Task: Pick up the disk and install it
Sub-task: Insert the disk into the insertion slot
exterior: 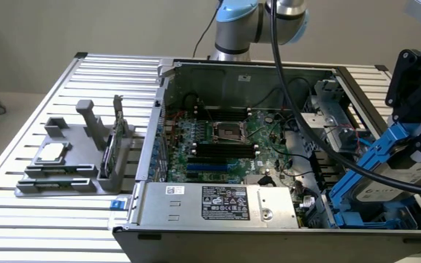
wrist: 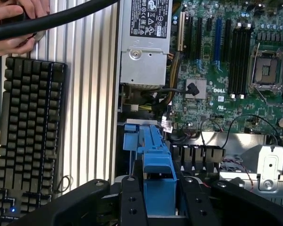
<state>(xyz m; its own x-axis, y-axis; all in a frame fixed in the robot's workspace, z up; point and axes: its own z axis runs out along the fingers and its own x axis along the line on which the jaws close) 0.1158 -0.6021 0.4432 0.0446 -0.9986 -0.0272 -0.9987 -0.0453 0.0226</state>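
Note:
The disk (exterior: 387, 188), a silver-grey drive with a white label clipped in a blue rail frame, hangs tilted over the open computer case's (exterior: 168, 76) near corner at the exterior view's right. My black gripper (exterior: 413, 143) is opening around its blue frame from above. In the wrist view the two black fingers (wrist: 132, 200) are on either side of the blue frame of the disk (wrist: 158, 165). Under it lies a blue drive bay (wrist: 134, 134), and the same bay (exterior: 357, 218) sits in the case below the disk.
Inside the case are the motherboard (exterior: 225, 142) and the grey power supply (exterior: 218, 203). A grey holder (exterior: 57, 175) with a chip and a card stands on the slatted table at the left. A keyboard (wrist: 28, 141) lies beside the case. A hand (wrist: 19, 23) holds a small dark object.

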